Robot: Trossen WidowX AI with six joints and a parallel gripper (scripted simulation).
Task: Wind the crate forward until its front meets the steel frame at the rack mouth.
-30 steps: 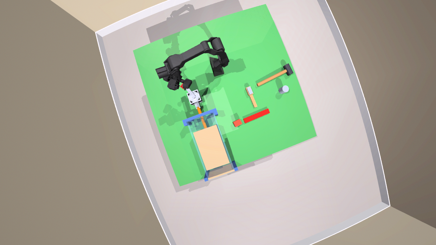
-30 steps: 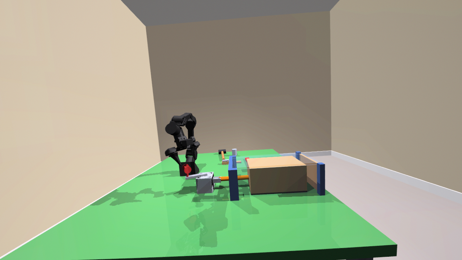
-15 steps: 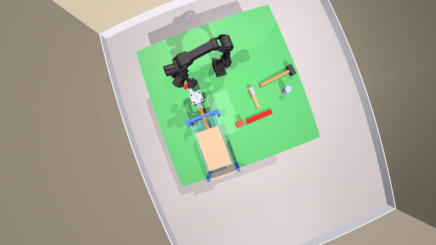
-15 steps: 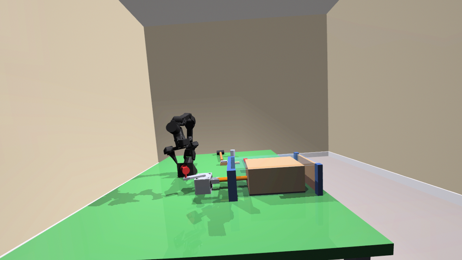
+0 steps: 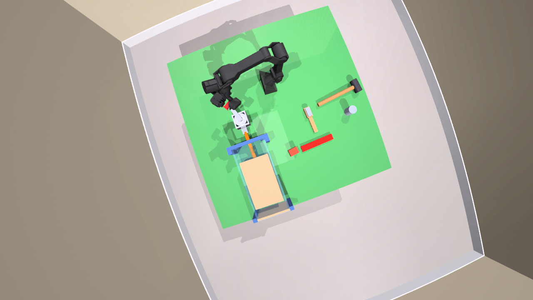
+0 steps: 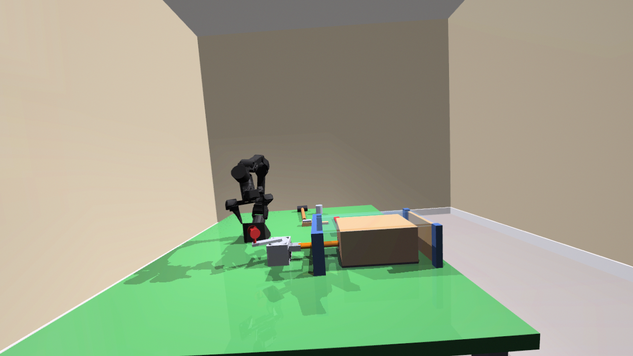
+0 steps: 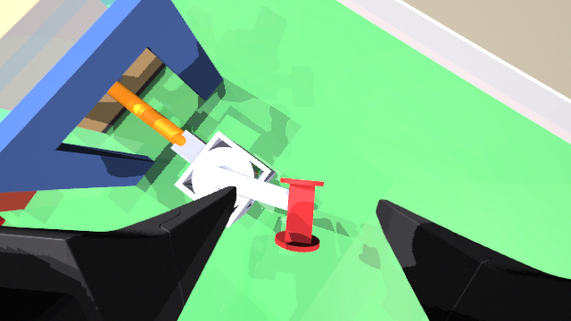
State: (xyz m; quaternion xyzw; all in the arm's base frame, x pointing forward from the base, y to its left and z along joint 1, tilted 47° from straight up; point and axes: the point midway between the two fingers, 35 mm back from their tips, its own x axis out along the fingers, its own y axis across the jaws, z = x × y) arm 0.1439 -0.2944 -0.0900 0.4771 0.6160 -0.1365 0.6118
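My gripper is open and empty, its fingers above and on either side of the upright red knob. The pale crank handle sits on top of the winch, its arm pointing away from the blue frame. The key and hole are hidden. An orange strap runs through the frame to the tan crate. The crate sits flat, with a gap between its front and the frame.
Clear panels and blue rear posts surround the crate. Off to the side lie a mallet, a brush-like tool, a red bar and a red block. A grey cylinder stands near the mallet.
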